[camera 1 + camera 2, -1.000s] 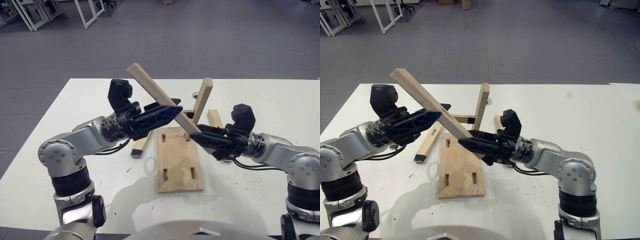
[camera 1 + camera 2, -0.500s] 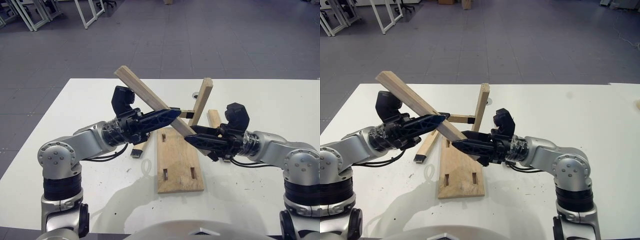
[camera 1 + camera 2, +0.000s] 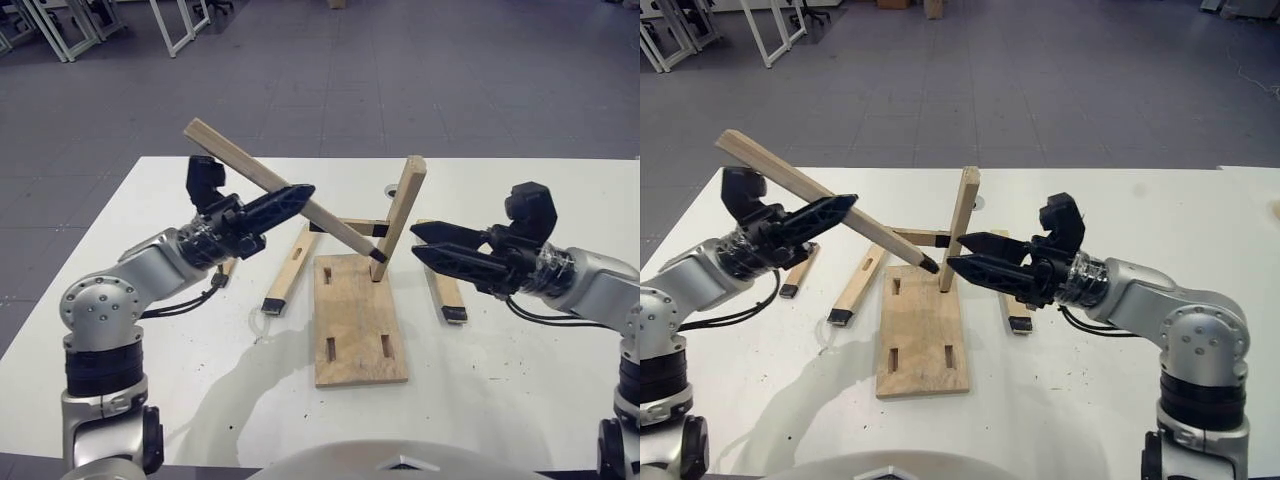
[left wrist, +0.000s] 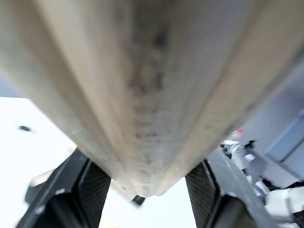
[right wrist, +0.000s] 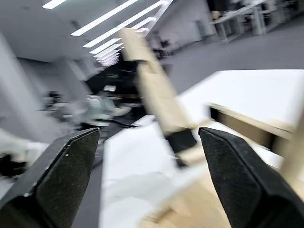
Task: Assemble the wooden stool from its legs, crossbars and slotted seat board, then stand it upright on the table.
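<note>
**A:** Big white table (image 3: 520,400), and the board (image 3: 358,325) lies flat in the middle of it, slots up.

**B:** The upright leg (image 3: 402,210) stands at the board's far right slot, with a short crossbar (image 3: 345,226) jutting left from it.

**A:** The left claw (image 3: 303,192) is clamped on the tilted leg (image 3: 225,150). Its dark tip is in the air above the board, short of the upright leg.

**B:** Spares are lying on the table too. The left spare (image 3: 285,275) is beside the board, and the right spare (image 3: 443,288) is on the other side.

**A:** And the right claw (image 3: 415,240)? Jaws apart, gripping nothing. It hovers above the right spare, with its tips near the upright leg.
</note>
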### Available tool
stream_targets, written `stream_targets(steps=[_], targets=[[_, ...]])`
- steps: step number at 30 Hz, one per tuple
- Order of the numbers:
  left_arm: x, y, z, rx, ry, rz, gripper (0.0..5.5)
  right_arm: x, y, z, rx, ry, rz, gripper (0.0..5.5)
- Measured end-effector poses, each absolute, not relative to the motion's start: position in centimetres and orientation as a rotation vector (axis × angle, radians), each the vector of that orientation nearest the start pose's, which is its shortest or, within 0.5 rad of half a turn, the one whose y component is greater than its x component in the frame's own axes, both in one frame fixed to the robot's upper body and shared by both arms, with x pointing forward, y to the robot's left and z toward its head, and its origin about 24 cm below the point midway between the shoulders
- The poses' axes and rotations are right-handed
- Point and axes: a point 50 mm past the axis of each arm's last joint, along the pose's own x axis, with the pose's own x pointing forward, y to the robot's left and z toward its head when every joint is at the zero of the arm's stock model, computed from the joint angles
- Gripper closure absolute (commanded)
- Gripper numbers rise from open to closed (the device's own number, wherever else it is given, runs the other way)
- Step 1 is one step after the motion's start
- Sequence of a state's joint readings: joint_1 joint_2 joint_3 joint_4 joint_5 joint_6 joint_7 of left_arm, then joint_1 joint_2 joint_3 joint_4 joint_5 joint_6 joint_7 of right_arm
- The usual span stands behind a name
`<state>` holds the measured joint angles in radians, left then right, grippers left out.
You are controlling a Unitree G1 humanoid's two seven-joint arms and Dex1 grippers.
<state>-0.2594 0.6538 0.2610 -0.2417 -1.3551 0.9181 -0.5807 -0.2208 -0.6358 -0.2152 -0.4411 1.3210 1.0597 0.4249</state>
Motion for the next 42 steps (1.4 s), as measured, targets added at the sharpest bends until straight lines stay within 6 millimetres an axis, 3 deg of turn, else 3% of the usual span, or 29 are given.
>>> stream_targets(steps=[1, 3, 5, 7, 10, 22, 26, 31, 38, 42], targets=[[24.5, 20.4, 17.0, -0.542, 0.191, -1.028, 3.45, 23.3, -17.3, 15.5, 0.403, 0.379, 0.887, 1.68], [24.3, 20.8, 16.1, -0.466, 0.226, -1.021, 3.45, 23.1, -17.1, 13.3, 0.356, 0.482, 0.739, 1.68], [24.3, 21.3, 15.4, -0.364, 0.222, -1.007, 3.45, 21.3, -16.4, 9.6, 0.132, 0.682, 0.614, 1.68], [24.1, 21.5, 15.0, -0.299, 0.209, -1.018, 3.45, 19.6, -15.5, 8.0, -0.011, 0.764, 0.592, 1.68], [24.2, 21.5, 14.8, -0.246, 0.194, -1.032, 3.45, 18.3, -13.6, 8.3, -0.112, 0.744, 0.670, 1.68], [25.3, 21.2, 13.7, -0.213, 0.181, -1.000, 3.45, 16.8, -11.8, 7.2, -0.204, 0.769, 0.760, 1.68], [25.2, 21.3, 13.5, -0.185, 0.177, -1.009, 3.45, 17.0, -13.9, 7.5, -0.271, 0.808, 0.825, 1.68], [24.7, 20.9, 12.8, -0.174, 0.216, -1.077, 3.45, 18.8, -17.3, 8.0, -0.411, 0.829, 0.851, 1.68], [23.7, 19.2, 11.4, -0.181, 0.268, -1.157, 3.45, 19.5, -17.7, 7.9, -0.457, 0.813, 0.876, 1.68], [23.5, 19.3, 10.5, -0.163, 0.239, -1.127, 3.45, 19.5, -17.5, 7.8, -0.453, 0.805, 0.875, 1.68]])
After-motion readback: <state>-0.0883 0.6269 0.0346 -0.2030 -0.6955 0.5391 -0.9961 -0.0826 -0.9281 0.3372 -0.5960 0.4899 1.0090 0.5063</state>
